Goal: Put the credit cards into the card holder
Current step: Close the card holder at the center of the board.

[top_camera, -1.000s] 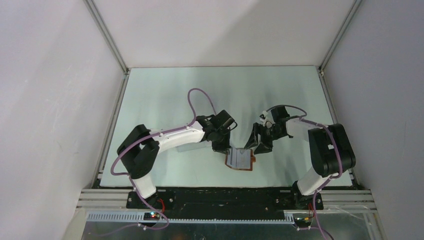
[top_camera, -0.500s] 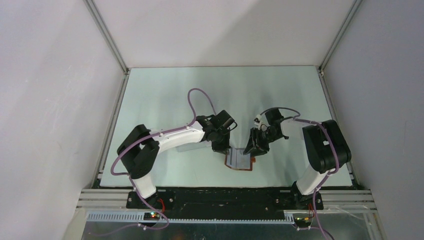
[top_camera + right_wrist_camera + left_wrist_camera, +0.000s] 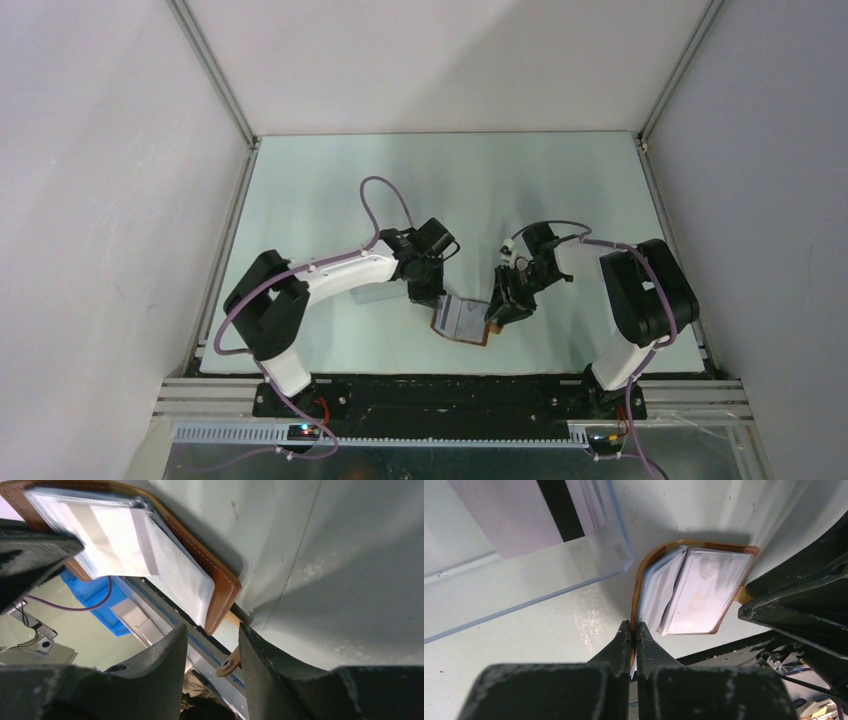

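We pinch the floppy card holder by its firmer leather rim with the left pincer; the right pincer gapes astride the tab.

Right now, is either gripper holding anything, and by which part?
Left gripper pinches the wallet by its brown edge; right gripper straddles the snap tab, grip unclear.

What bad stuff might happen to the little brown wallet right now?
1. The left gripper pinches only the thin leather edge of the card holder, which might slip out.
2. The right gripper has its jaws apart around the holder's corner and snap tab; closing there could catch just the tab and tug it crooked.
3. The credit cards lie in the clear box; if a gripper lets go to fetch one, the holder may flop shut.
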